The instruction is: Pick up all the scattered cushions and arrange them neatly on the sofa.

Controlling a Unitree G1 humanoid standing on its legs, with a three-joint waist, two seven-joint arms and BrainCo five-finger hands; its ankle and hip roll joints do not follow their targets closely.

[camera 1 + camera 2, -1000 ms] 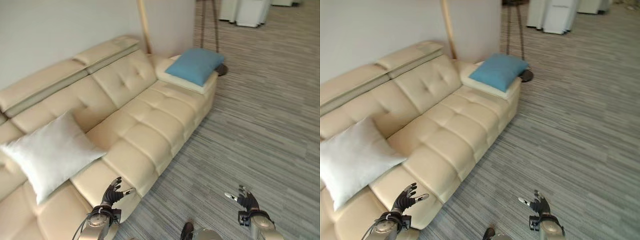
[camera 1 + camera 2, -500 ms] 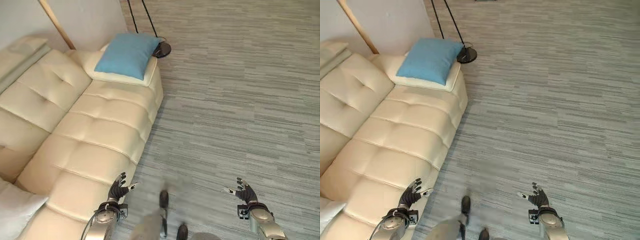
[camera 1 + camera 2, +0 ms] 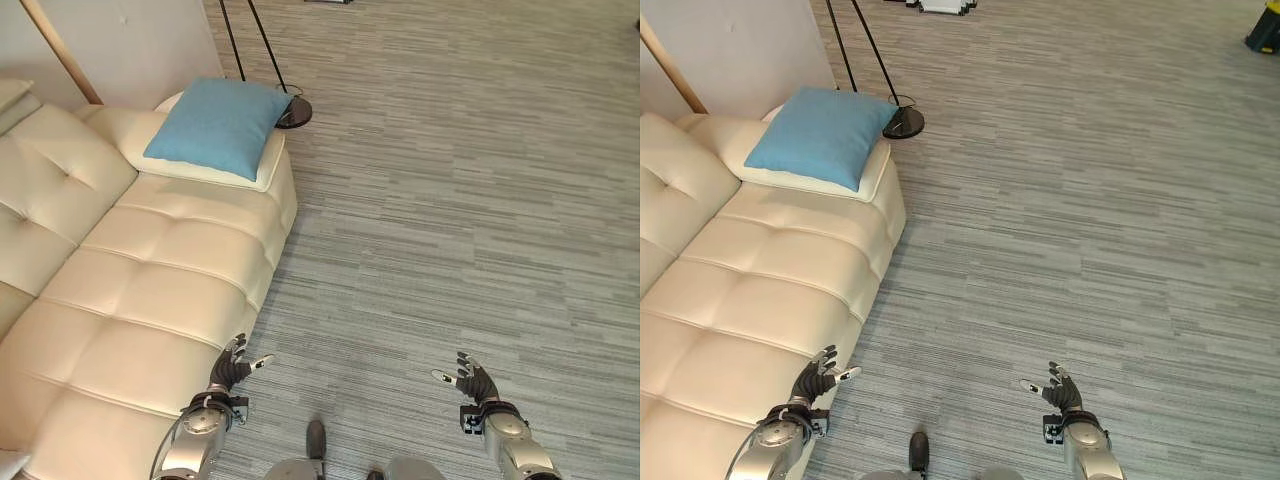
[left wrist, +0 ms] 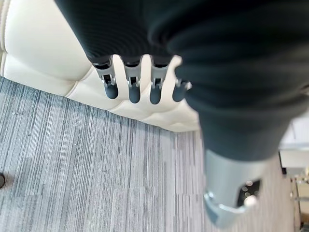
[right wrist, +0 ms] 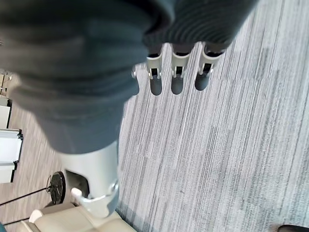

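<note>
Search step, I'd judge: left hand (image 3: pixel 232 370) and right hand (image 3: pixel 470 381) both released, holding nothing. Blue square fabric cushion (image 3: pixel 213 125) sits on the cream tufted leather sofa (image 3: pixel 150 290), on its end armrest. Next: find any cushion off the sofa.

Living room: sofa (image 3: pixel 150 290), floor lamp (image 3: pixel 292 112)
</note>
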